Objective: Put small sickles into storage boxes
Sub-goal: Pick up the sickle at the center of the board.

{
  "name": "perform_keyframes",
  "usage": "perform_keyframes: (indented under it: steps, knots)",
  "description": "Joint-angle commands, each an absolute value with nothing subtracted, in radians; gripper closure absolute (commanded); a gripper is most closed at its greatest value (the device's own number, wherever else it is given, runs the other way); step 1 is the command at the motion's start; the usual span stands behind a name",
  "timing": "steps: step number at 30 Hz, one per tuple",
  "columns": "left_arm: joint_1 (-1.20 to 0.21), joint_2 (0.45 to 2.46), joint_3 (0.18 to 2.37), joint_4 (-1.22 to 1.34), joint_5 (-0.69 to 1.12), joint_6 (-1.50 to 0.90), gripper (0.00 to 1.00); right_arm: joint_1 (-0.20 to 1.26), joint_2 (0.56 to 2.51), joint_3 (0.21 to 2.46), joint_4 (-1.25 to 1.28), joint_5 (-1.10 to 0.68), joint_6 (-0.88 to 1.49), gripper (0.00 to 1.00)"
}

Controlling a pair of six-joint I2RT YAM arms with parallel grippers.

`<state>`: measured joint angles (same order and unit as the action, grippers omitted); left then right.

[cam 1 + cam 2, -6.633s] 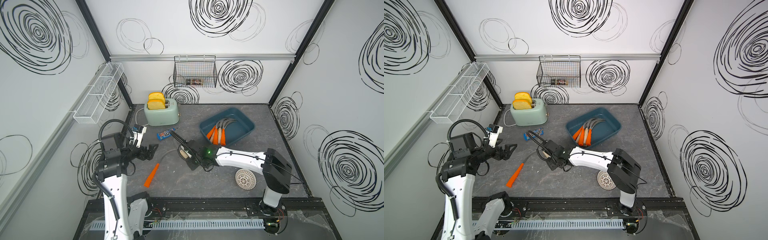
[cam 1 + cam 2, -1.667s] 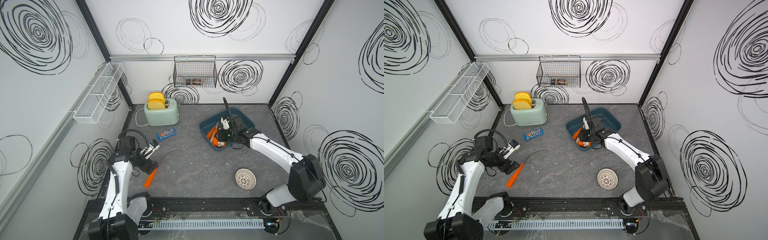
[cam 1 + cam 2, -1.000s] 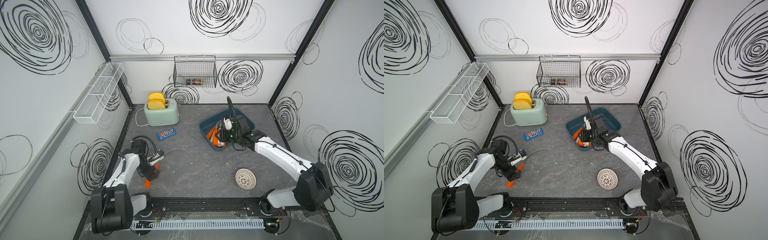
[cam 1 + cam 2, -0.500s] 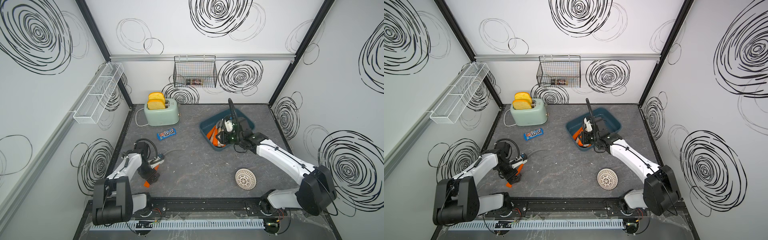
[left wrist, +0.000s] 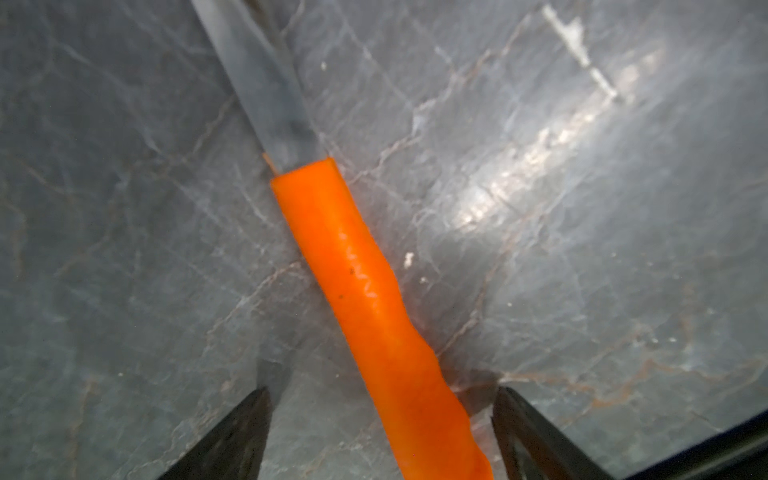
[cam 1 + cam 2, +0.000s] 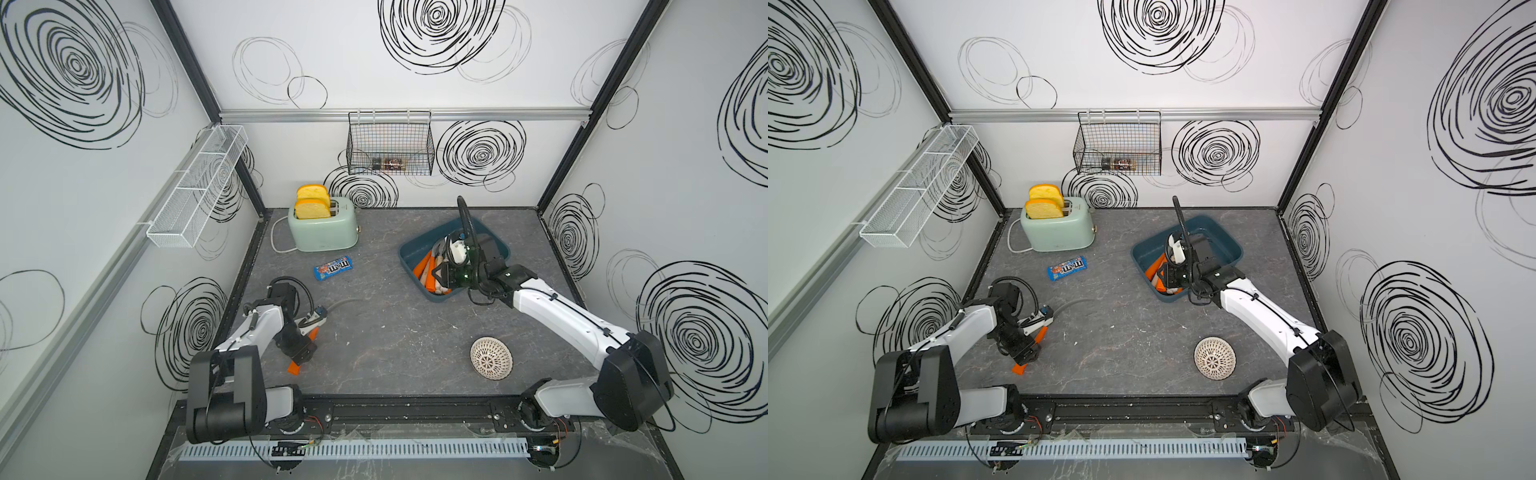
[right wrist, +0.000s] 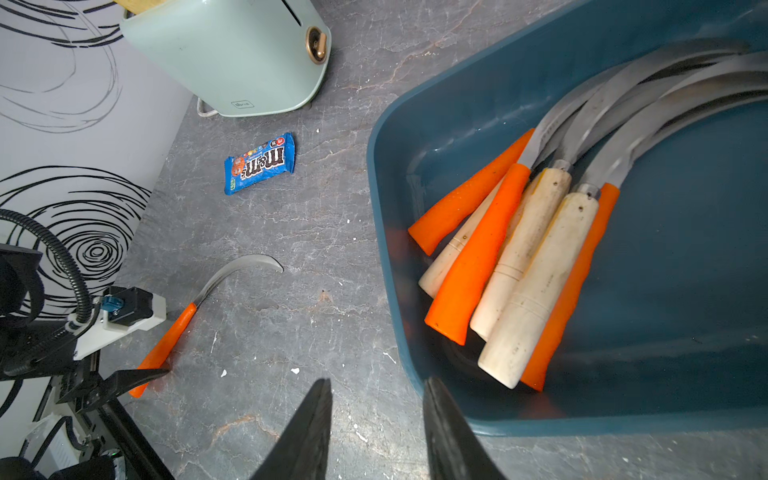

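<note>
One small sickle lies on the table at the left, with an orange handle (image 5: 374, 299) and a grey curved blade (image 6: 341, 304). My left gripper (image 5: 381, 390) is down over that handle. It is open, with one finger on each side of the handle and a gap to each. In both top views it hides most of the handle (image 6: 1018, 369). The dark teal storage box (image 6: 496, 249) holds several sickles (image 7: 519, 257) with orange and pale wooden handles. My right gripper (image 7: 377, 380) hovers at the box's near left corner, open and holding nothing.
A mint toaster (image 6: 324, 230) with bread stands at the back left. A blue candy packet (image 6: 333, 268) lies in front of it. A white woven bowl (image 6: 491, 357) sits upside down at the front right. A black wire basket (image 6: 390, 149) and a white mesh shelf (image 6: 195, 195) hang on the walls.
My left gripper has come down around the orange handle and its jaws have narrowed a little. My right gripper has risen and moved back from the middle of the table to over the box's near corner.
</note>
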<state>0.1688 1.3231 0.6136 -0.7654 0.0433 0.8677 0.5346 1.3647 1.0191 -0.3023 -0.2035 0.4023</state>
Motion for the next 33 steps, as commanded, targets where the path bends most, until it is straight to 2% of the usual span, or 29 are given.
perform_keyframes:
  steps: [1,8,19,21,29,30,32,33]
  knots:
    - [0.183,1.358,0.583,-0.718,0.014,0.888,0.12,0.53,1.348,1.013,-0.288,-0.212,0.387,0.6]
    - [0.181,1.364,0.549,-0.681,-0.002,0.884,0.15,0.529,1.349,1.013,-0.289,-0.212,0.385,0.6]
    - [0.173,1.361,0.543,-0.687,-0.008,0.887,0.29,0.522,1.341,1.006,-0.292,-0.207,0.383,0.6]
    - [0.173,1.358,0.543,-0.689,-0.009,0.888,0.37,0.521,1.336,1.001,-0.29,-0.207,0.384,0.6]
    - [0.173,1.35,0.554,-0.706,-0.004,0.884,0.55,0.511,1.329,0.985,-0.285,-0.21,0.385,0.6]
    - [0.173,1.349,0.558,-0.711,-0.003,0.884,0.62,0.512,1.329,0.985,-0.284,-0.209,0.385,0.6]
    - [0.174,1.343,0.566,-0.717,-0.002,0.885,0.69,0.509,1.327,0.982,-0.285,-0.209,0.385,0.6]
    - [0.173,1.34,0.572,-0.725,0.0,0.886,0.76,0.508,1.328,0.982,-0.285,-0.21,0.385,0.6]
